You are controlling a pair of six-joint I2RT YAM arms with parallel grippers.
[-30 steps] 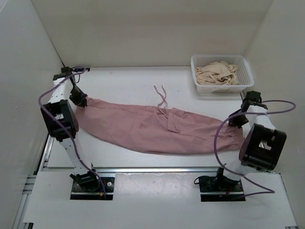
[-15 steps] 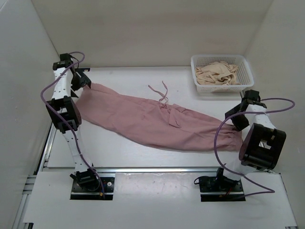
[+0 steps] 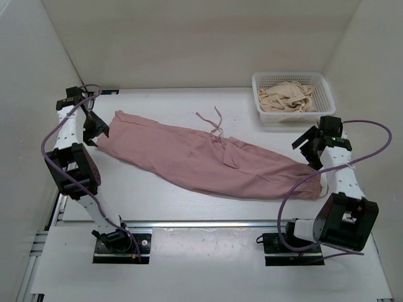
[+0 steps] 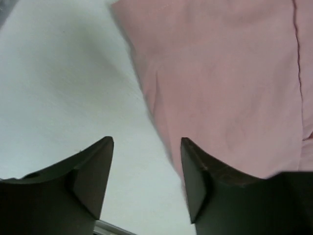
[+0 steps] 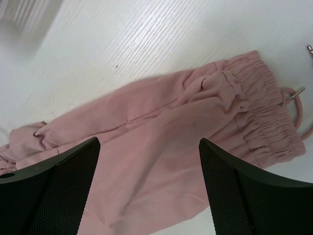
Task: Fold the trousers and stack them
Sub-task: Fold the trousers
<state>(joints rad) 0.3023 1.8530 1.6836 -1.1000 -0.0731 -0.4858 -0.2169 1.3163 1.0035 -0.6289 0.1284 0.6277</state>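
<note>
Pink trousers [image 3: 208, 160] lie unheld, ends near spread fingers [image 4: 93, 171].

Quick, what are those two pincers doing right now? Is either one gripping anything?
Left pincer: open, holding nothing, above the edge of the pink trousers.
Right pincer: open wide, holding nothing, over the trousers.

The trousers [image 3: 208, 157] stretch across the table [image 3: 157, 100] from ten o'clock to four o'clock; the basket [image 3: 289, 117] sits at two o'clock, a garment [image 3: 286, 97] inside.
</note>
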